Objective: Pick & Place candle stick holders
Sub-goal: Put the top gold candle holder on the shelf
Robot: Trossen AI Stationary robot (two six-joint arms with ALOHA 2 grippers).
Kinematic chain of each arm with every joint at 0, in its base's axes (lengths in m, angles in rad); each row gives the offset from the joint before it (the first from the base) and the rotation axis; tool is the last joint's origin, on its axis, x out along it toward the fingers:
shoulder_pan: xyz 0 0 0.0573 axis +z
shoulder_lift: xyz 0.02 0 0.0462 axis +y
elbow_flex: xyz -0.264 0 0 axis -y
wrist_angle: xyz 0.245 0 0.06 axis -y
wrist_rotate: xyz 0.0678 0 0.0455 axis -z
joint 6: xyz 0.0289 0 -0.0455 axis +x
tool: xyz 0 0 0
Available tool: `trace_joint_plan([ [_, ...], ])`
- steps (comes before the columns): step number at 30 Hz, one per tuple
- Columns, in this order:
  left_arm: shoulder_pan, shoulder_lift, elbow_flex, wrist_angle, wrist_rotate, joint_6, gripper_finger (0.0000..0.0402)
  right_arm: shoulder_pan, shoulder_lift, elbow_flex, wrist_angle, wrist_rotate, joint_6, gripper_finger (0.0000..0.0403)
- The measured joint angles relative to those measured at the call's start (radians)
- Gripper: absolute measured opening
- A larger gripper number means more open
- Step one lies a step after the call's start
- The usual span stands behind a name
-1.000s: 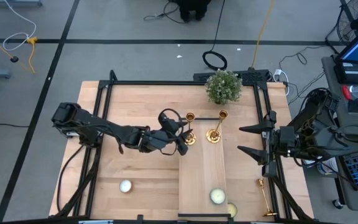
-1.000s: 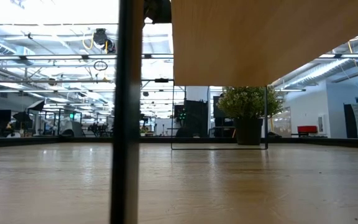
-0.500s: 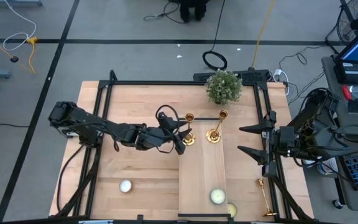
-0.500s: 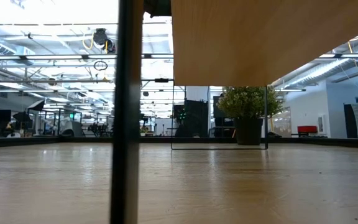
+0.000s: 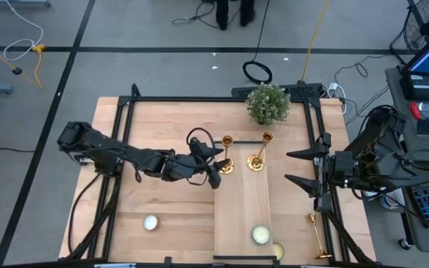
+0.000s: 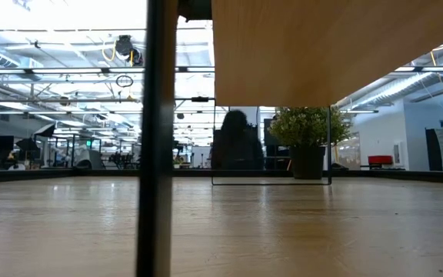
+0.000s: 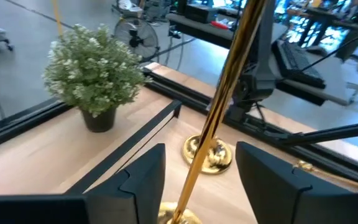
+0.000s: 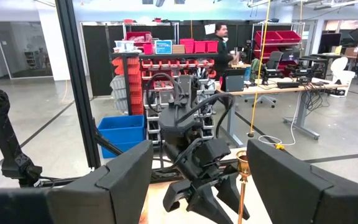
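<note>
Two gold candle stick holders stand on a raised wooden board [image 5: 242, 212]: one [image 5: 227, 152] at its left edge and one [image 5: 260, 150] further right. A third [image 5: 319, 238] lies flat on the table near the right front corner. My left gripper [image 5: 214, 168] reaches in level from the table's left. It is open, with a finger on each side of the first holder's stem [image 7: 219, 115], and a gap shows on both sides. My right gripper [image 5: 290, 167] hangs open at the right, with nothing between its fingers.
A potted plant [image 5: 267, 103] stands at the far edge behind the holders. Pale round candles lie near the front: two [image 5: 150, 222] on the table and one [image 5: 261, 234] on the board. A black frame [image 5: 199, 99] rims the table. A person [image 6: 237, 138] stands beyond the far edge.
The person beyond the table's far edge has shifted. My left arm has shifted and turned slightly, its gripper opening a little; my right arm and all the holders stay where they were.
</note>
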Motion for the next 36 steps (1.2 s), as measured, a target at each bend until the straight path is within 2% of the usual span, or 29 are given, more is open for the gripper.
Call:
trace_joint_plan([
  [3, -0.010, -0.005, 0.000, -0.008, -0.045, 0.001, 0.0220, 0.000, 0.000, 0.000, 0.000, 0.000, 0.002, 0.0256],
  [11, -0.016, -0.029, 0.000, -0.109, -0.030, -0.070, 0.0234, 0.000, 0.000, 0.000, 0.000, 0.000, 0.002, 0.0256],
  [15, -0.024, -0.056, 0.001, -0.181, 0.045, -0.170, 0.0234, 0.000, 0.000, 0.000, 0.000, 0.000, 0.002, 0.0256],
  [19, -0.043, -0.081, 0.001, -0.318, 0.190, -0.293, 0.0228, 0.000, 0.000, 0.000, -0.018, 0.000, 0.011, 0.0256],
  [23, -0.079, -0.087, -0.002, -0.435, 0.299, -0.352, 0.0193, -0.010, 0.000, -0.032, -0.032, 0.018, 0.054, 0.0256],
  [25, -0.097, -0.092, 0.000, -0.468, 0.307, -0.361, 0.0165, -0.023, 0.000, -0.063, -0.040, 0.028, 0.097, 0.0256],
  [29, -0.102, -0.088, -0.001, -0.524, 0.277, -0.331, 0.0086, -0.061, -0.003, -0.144, -0.067, 0.028, 0.255, 0.0253],
  [32, -0.080, -0.090, -0.001, -0.515, 0.298, -0.257, 0.0019, -0.086, -0.010, -0.214, -0.070, 0.022, 0.407, 0.0242],
  [36, -0.041, -0.089, -0.001, -0.521, 0.334, -0.164, 0.0006, -0.122, -0.035, -0.299, -0.067, -0.025, 0.567, 0.0207],
])
